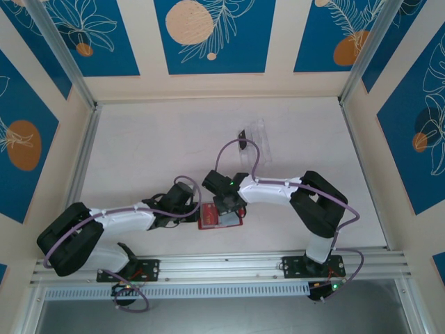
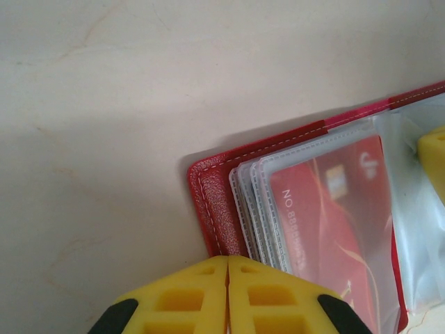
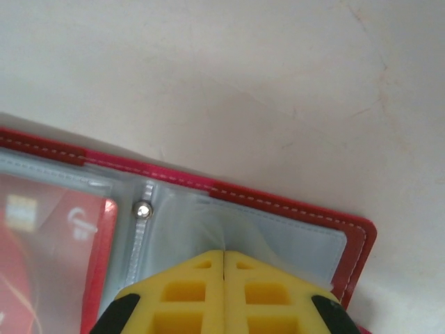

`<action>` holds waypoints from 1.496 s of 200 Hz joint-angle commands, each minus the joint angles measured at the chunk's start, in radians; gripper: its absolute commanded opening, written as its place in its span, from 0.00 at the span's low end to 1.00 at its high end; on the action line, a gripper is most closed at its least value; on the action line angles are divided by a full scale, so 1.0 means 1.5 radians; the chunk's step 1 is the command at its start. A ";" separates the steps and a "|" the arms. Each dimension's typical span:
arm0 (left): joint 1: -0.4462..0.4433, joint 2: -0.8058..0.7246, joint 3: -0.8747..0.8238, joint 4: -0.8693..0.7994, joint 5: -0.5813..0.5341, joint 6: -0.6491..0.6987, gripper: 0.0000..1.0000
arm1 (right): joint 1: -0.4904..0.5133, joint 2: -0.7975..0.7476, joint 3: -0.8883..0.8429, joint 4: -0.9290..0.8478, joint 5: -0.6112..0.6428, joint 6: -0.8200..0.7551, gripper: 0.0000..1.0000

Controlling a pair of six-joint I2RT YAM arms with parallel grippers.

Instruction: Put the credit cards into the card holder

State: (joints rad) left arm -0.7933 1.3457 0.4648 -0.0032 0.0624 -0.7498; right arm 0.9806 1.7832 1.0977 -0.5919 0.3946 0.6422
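- Plainly, the card holder [image 1: 220, 218] lay open and flat: a red stitched cover, fanned greyish clear sleeves [image 2: 254, 209], and a small metal stud [image 3: 143, 210] at the spine.
- A red card [image 2: 334, 216] showed through the top sleeve on the left half.
- The holder sat by the near edge of the table [image 1: 139, 139], about midway along it, with one claw over each half.
- The left claw [image 2: 228, 268] was at the holder's outer left edge, fingers pressed together over the sleeve ends.
- The right claw [image 3: 223, 261] was over the right half, fully closed, its tips against a rumpled clear sleeve. I could not tell whether that sleeve was pinched.
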 commanded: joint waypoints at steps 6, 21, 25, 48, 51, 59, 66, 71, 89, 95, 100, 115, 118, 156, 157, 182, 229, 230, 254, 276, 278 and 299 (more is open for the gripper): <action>-0.006 0.027 -0.003 -0.009 0.015 0.013 0.07 | 0.001 -0.009 0.035 -0.045 -0.045 -0.003 0.00; -0.008 0.031 0.000 -0.006 0.018 0.014 0.07 | 0.000 -0.009 0.050 -0.053 -0.061 0.000 0.00; -0.008 0.033 0.001 -0.005 0.019 0.014 0.07 | 0.001 -0.008 0.054 -0.055 -0.065 0.001 0.00; -0.011 0.039 0.002 0.003 0.020 0.013 0.07 | 0.005 -0.007 0.067 -0.059 -0.080 0.008 0.00; -0.012 0.039 0.003 0.004 0.020 0.013 0.07 | 0.005 -0.007 0.069 -0.058 -0.082 0.009 0.00; -0.013 0.041 0.002 0.007 0.021 0.012 0.07 | 0.005 -0.007 0.071 -0.055 -0.093 0.013 0.00; -0.013 0.042 0.002 0.009 0.021 0.011 0.07 | 0.005 -0.004 0.074 -0.051 -0.105 0.017 0.00; -0.013 0.043 0.002 0.010 0.022 0.011 0.07 | 0.005 -0.001 0.078 -0.050 -0.115 0.020 0.00; -0.015 0.045 0.000 0.016 0.022 0.008 0.07 | 0.005 0.010 0.090 -0.035 -0.163 0.037 0.00; -0.015 0.045 -0.001 0.017 0.022 0.006 0.07 | 0.003 0.013 0.091 -0.024 -0.182 0.044 0.00; -0.015 0.045 -0.002 0.019 0.021 0.005 0.07 | 0.003 0.015 0.090 -0.013 -0.199 0.049 0.00; -0.016 0.042 -0.007 0.023 0.019 0.002 0.07 | -0.005 0.013 0.084 0.022 -0.248 0.060 0.01; -0.015 0.042 -0.008 0.024 0.019 0.001 0.07 | -0.007 0.012 0.084 0.028 -0.257 0.061 0.03; -0.016 0.038 -0.017 0.027 0.017 -0.002 0.07 | -0.050 -0.027 0.068 0.081 -0.352 0.053 0.20; -0.016 0.037 -0.017 0.027 0.017 -0.002 0.07 | -0.051 -0.028 0.067 0.080 -0.354 0.052 0.20; -0.015 0.037 -0.020 0.033 0.017 -0.003 0.07 | -0.068 -0.046 0.082 0.050 -0.371 0.028 0.26; -0.016 0.037 -0.026 0.035 0.018 -0.004 0.07 | -0.087 -0.130 0.059 -0.060 -0.258 -0.003 0.36; -0.015 0.037 -0.026 0.036 0.018 -0.004 0.07 | -0.089 -0.132 0.057 -0.060 -0.256 -0.004 0.37; -0.016 0.043 -0.024 0.037 0.020 -0.002 0.07 | -0.102 -0.135 0.027 -0.096 -0.200 -0.027 0.39; -0.016 0.044 -0.020 0.036 0.021 -0.001 0.07 | -0.099 -0.103 0.022 -0.118 -0.137 -0.045 0.40; -0.015 0.044 -0.020 0.037 0.021 -0.002 0.07 | -0.099 -0.100 0.023 -0.120 -0.132 -0.046 0.40; -0.016 0.042 -0.017 0.032 0.020 -0.002 0.07 | -0.096 -0.062 0.021 -0.126 -0.087 -0.049 0.40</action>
State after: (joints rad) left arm -0.8028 1.3769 0.4580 0.0761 0.0711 -0.7509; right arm 0.8291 1.6321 1.1481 -0.7143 0.1490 0.6022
